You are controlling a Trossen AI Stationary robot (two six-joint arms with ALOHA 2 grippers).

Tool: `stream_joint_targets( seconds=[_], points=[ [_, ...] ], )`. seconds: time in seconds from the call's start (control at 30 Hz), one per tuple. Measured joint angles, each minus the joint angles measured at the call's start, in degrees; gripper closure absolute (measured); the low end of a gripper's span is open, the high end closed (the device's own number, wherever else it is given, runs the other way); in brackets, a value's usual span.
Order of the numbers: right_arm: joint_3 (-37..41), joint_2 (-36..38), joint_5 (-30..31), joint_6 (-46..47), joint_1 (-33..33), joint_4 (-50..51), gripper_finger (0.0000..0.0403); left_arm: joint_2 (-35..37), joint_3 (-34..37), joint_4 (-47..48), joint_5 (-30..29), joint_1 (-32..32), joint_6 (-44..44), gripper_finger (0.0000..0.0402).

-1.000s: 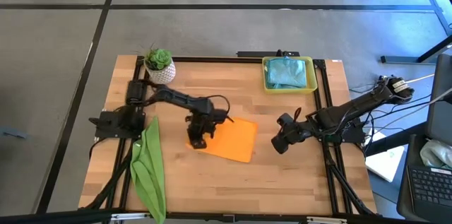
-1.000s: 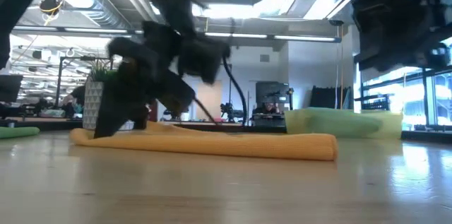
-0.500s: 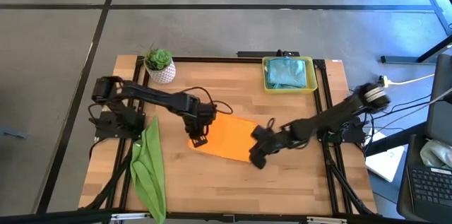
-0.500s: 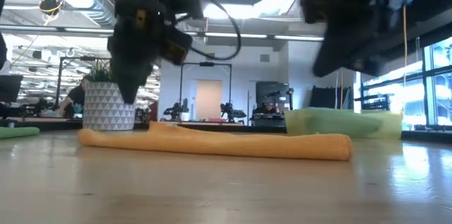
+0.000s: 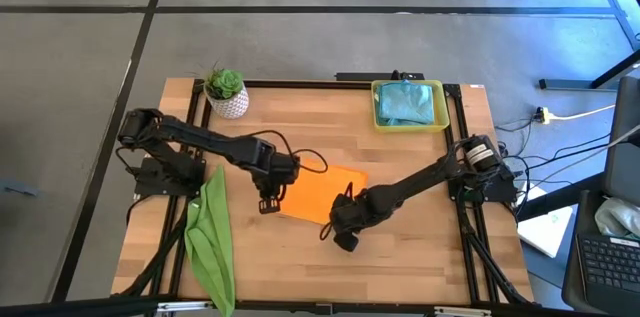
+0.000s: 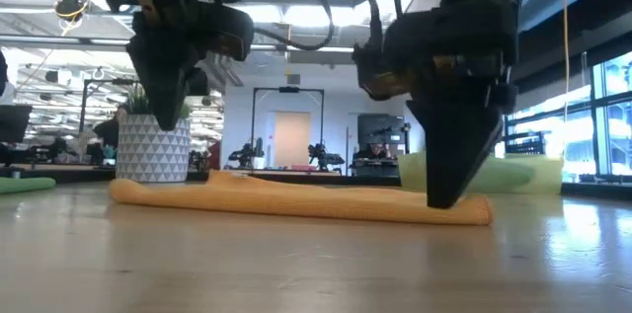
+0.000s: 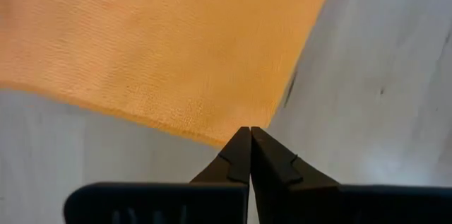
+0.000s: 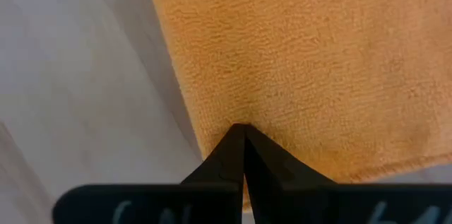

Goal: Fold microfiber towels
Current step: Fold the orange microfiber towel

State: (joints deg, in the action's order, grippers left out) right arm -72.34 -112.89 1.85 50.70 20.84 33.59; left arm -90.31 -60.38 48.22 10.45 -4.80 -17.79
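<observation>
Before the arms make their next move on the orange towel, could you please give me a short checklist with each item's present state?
1. Orange towel lies flat on the table: ok.
2. Left gripper shut, tips at a towel corner: ok.
3. Right gripper shut, tips over the towel's edge: ok.
4. Either gripper actually pinching cloth: cannot tell.
5. Green towel lies apart from the orange one: ok.
6. Yellow tray with the teal towels is away from both arms: ok.

Bright, even overhead light; ceiling strips glare in the low view's upper half, where nearby arms look soft
</observation>
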Motion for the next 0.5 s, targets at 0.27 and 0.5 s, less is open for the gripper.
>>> stream_joint_targets(
  seconds=[0.27,0.5],
  points=[
    [1.3,0.3,-1.7,-6.7,-1.7,3.8,0.0390,-0.1,7.3,-7.0,-0.4,-4.4,-3.5,0.0401],
    [2.9,0.4,-7.3,-24.2,-4.5,6.3,0.0389,-0.1,11.5,-11.6,1.0,-8.0,-11.9,0.0401]
  ],
)
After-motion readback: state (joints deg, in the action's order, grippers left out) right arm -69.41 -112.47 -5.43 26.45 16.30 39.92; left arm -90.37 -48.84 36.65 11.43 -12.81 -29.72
